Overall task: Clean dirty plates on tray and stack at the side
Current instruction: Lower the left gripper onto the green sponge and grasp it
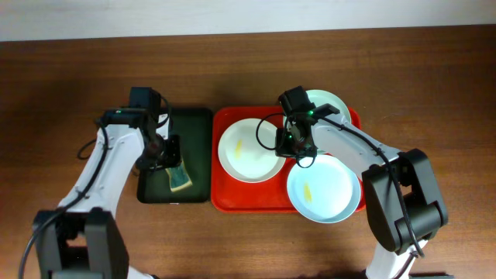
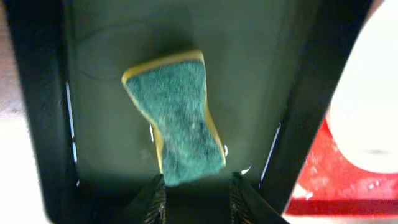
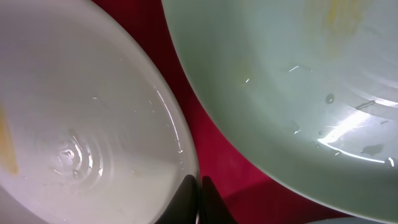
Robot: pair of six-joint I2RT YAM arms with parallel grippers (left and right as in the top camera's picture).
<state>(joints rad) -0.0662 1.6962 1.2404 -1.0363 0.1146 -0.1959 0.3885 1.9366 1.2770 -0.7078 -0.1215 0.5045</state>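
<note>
Three plates lie on the red tray (image 1: pixel 232 203). A white plate (image 1: pixel 248 151) with a yellow smear is at the left, a mint plate (image 1: pixel 332 105) at the back right, and a pale blue plate (image 1: pixel 324 190) with a yellow smear at the front right. My right gripper (image 1: pixel 298 151) is shut on the white plate's right rim (image 3: pixel 81 124); its fingertips (image 3: pixel 199 186) pinch the edge. The mint plate (image 3: pixel 298 81) lies beside it across bare red tray (image 3: pixel 211 137). My left gripper (image 1: pixel 167 155) is open over a green sponge (image 1: pixel 180 178). In the left wrist view the sponge's near end (image 2: pixel 177 118) lies between the fingertips (image 2: pixel 198 186).
The sponge lies in a narrow dark green tray (image 1: pixel 198 124) just left of the red tray. The left wrist view shows its floor (image 2: pixel 106 74), with the white plate (image 2: pixel 367 106) and red tray (image 2: pixel 317 180) at the right. Brown table surrounds both trays.
</note>
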